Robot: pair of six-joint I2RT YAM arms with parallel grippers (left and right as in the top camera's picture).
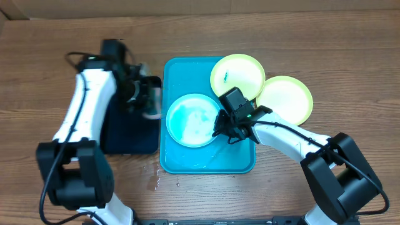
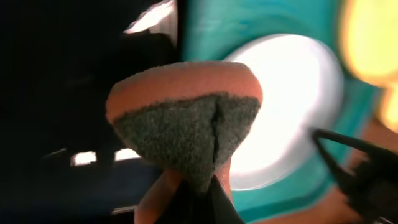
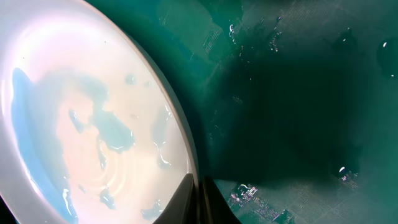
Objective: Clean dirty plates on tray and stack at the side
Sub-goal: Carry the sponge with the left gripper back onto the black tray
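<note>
A light blue plate [image 1: 192,120] lies in the blue tray [image 1: 187,78], wet with blue smears on its pale centre [image 3: 87,124]. My right gripper [image 1: 220,128] is shut on that plate's right rim, one finger inside and one outside [image 3: 198,202]. A yellow-green plate [image 1: 237,75] with a small blue smear overlaps the tray's far right corner. A second yellow-green plate [image 1: 284,99] lies on the table to the right. My left gripper [image 1: 149,101] hovers at the tray's left edge, shut on an orange sponge [image 2: 186,118] with a dark scrub face.
A black tray [image 1: 128,131] sits on the table just left of the blue tray, under my left arm. Water drops spot the blue tray floor [image 3: 298,93] and the wood [image 1: 156,181] near its front left corner.
</note>
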